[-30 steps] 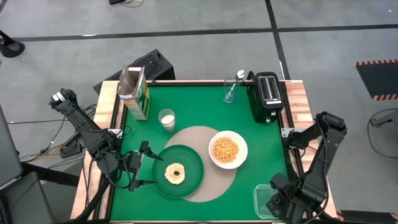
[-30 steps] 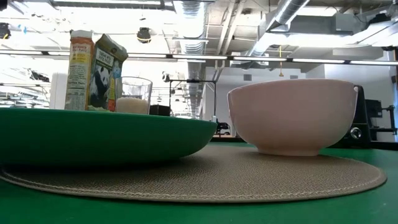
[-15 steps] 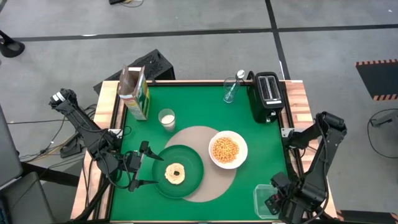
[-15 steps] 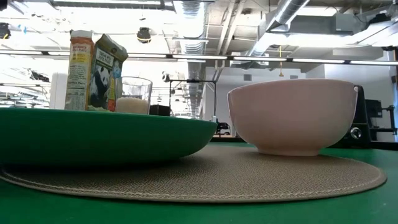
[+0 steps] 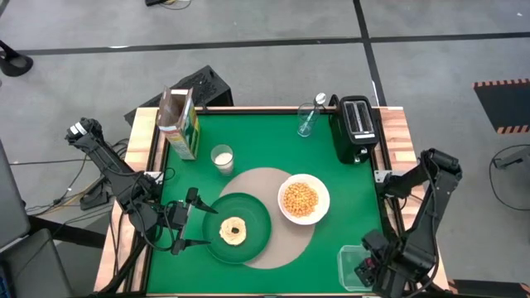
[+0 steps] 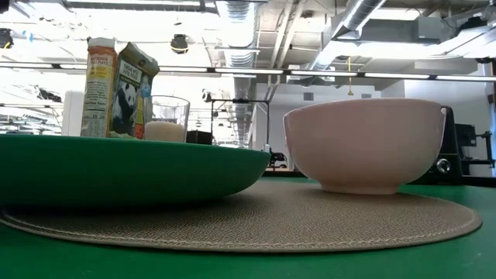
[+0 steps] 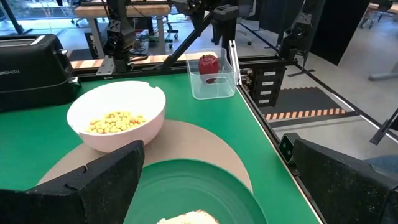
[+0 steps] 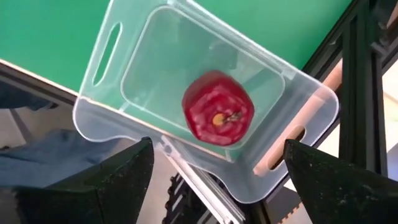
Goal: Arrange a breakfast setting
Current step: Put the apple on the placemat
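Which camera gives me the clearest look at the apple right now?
The right wrist view: the red apple sits near its middle, seen from above inside the clear bin. The left wrist view shows it small and far; the low view doesn't show it.

Little change across the last second, but the right gripper has opened wider. Left end effector (image 5: 197, 222) holds the same spot at the dark green plate's (image 5: 257, 228) left edge; right end effector (image 5: 374, 271) remains lower right, above the red apple (image 8: 218, 116).

You see a woven, rough-textured beige placemat (image 6: 325, 221) on the matt green worktop (image 5: 265, 141), a smooth glossy white bowl (image 6: 364, 143), a clear plastic bin (image 8: 205, 99) around a shiny red apple (image 8: 217, 116), and a printed cardboard cereal box (image 6: 116, 89).
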`<state>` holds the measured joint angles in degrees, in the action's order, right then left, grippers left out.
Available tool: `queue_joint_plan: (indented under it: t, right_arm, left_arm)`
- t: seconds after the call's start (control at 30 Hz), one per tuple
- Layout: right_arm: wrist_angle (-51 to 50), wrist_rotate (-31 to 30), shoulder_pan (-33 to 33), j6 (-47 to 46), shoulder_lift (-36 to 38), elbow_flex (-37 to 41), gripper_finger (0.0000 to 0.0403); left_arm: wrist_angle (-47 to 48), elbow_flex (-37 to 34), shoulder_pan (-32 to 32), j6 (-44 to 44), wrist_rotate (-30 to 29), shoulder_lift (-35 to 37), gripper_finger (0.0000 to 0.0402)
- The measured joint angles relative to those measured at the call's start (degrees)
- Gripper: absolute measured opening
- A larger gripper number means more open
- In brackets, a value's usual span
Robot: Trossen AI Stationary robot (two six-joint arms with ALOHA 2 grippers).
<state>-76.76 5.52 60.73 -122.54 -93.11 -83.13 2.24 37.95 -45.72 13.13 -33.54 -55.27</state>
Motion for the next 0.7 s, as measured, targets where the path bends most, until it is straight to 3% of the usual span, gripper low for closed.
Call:
queue_joint_plan:
  t: [0.43, 0.7]
  right_arm:
    - [1.4, -0.9, 0.0, -3.4, 0.0, 0.0, 0.0375]
    - [4.3, -0.8, 0.4, -6.3, 0.0, 5.1, 0.0375]
  left_arm:
    - [0.0, 0.0, 0.0, 0.0, 0.0, 0.0, 0.0399]
    - [0.0, 0.0, 0.0, 0.0, 0.0, 0.0, 0.0399]
